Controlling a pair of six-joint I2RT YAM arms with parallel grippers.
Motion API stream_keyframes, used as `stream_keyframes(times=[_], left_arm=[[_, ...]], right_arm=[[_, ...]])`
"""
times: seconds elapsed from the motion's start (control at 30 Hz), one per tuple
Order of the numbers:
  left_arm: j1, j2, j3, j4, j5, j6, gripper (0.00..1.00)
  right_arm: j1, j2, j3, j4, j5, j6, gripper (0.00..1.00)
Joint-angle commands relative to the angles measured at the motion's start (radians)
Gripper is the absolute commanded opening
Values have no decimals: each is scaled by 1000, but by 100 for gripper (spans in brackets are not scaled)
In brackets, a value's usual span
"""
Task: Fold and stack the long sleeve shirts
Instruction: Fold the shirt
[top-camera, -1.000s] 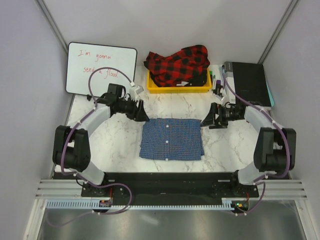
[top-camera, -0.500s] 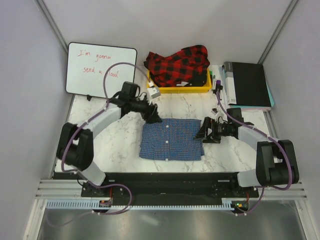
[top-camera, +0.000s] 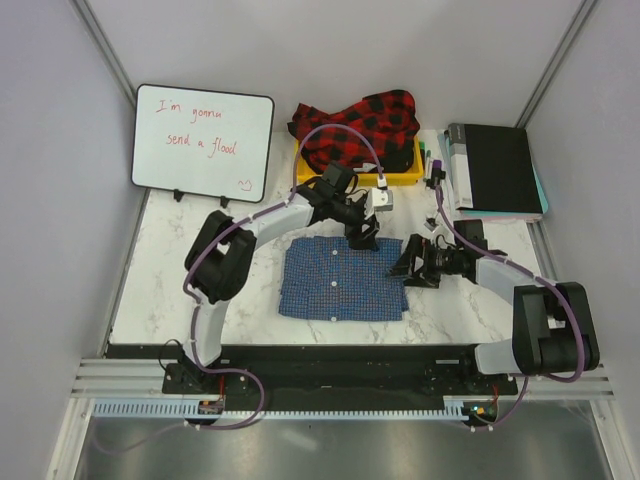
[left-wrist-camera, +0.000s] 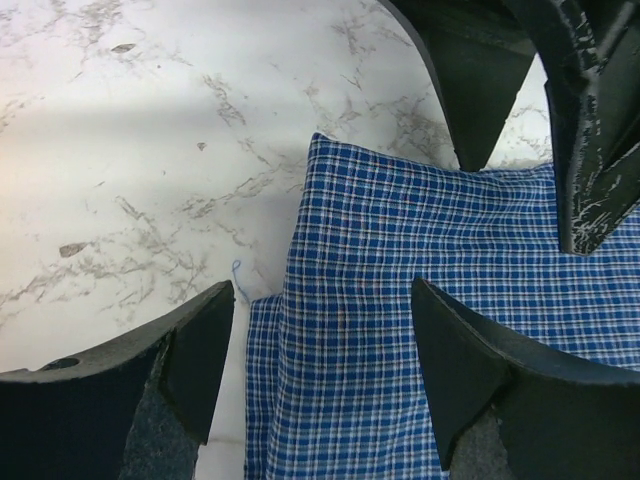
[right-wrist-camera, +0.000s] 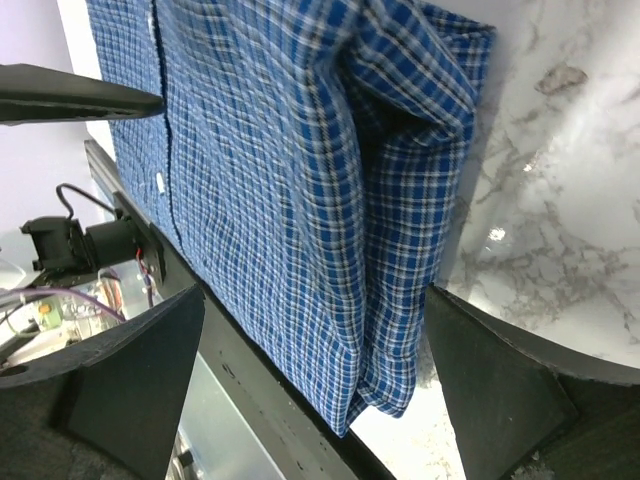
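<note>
The blue checked shirt (top-camera: 343, 278) lies folded into a rectangle on the marble table (top-camera: 220, 285). The red-and-black plaid shirt (top-camera: 358, 128) is heaped in a yellow bin (top-camera: 355, 178) at the back. My left gripper (top-camera: 362, 237) hovers open over the blue shirt's far edge, toward its right corner. In the left wrist view the left gripper (left-wrist-camera: 322, 290) straddles the blue shirt (left-wrist-camera: 380, 250) without touching it. My right gripper (top-camera: 403, 263) stands open at the shirt's right edge. In the right wrist view the right gripper (right-wrist-camera: 316, 300) frames the folded edge of the blue shirt (right-wrist-camera: 280, 150).
A whiteboard (top-camera: 203, 142) with red writing leans at the back left. A black case (top-camera: 495, 168) and some markers (top-camera: 432, 165) sit at the back right. The black base rail (top-camera: 320, 358) runs along the table's near edge.
My left arm has swung right, from the blue shirt's far left corner to its far right part, with its jaws widening. The right gripper moved to the shirt's right edge, staying open.
</note>
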Motion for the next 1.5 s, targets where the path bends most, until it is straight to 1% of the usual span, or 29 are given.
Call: stream_keyframes(times=[0.0,0.07,0.17,0.27,0.43,0.47,0.57,0.6,0.63,0.7,0.83,0.93,1.1,1.13,1.17,1.23,1.27,1.33,1.37,1.47], left_arm=[[-29,37,64,-14,8,122,79],[-36,60,79,-11,-1,120,79],[-38,86,102,-10,20,113,77],[-38,104,119,-16,84,109,72],[-39,136,163,-30,98,73,51],[-39,135,167,-31,112,71,43],[-41,129,167,-45,140,76,38],[-41,130,168,-48,141,73,40],[-39,132,171,-48,143,74,45],[-39,141,182,-51,127,62,63],[-43,172,213,-80,109,65,65],[-44,192,239,-96,107,65,61],[-47,233,289,-148,97,40,60],[-46,233,295,-152,95,42,58],[-47,232,295,-156,104,43,48],[-49,226,295,-175,121,48,38],[-49,215,295,-177,135,50,21],[-49,193,288,-191,144,50,6],[-49,161,283,-191,149,45,2],[-49,106,260,-192,147,33,2]], right_arm=[[2,-64,-30,52,40,43,98],[3,-83,-29,55,45,45,98],[5,-89,-46,73,42,63,98],[2,-75,-67,139,46,86,98],[2,-11,-69,190,72,92,98],[3,-5,-67,217,71,92,98],[3,8,-75,275,66,117,98],[5,14,-75,280,65,115,98],[3,18,-73,283,65,115,98],[3,18,-73,285,59,108,98],[14,3,-83,289,43,115,98],[22,-17,-92,292,39,114,98],[28,-19,-103,299,46,118,98],[28,-20,-104,305,46,118,98],[28,-22,-104,306,49,120,98],[28,-28,-100,306,52,117,98],[28,-31,-98,305,52,114,98],[28,-38,-90,297,68,98,98],[26,-52,-90,297,75,94,98],[26,-83,-98,338,71,94,98]])
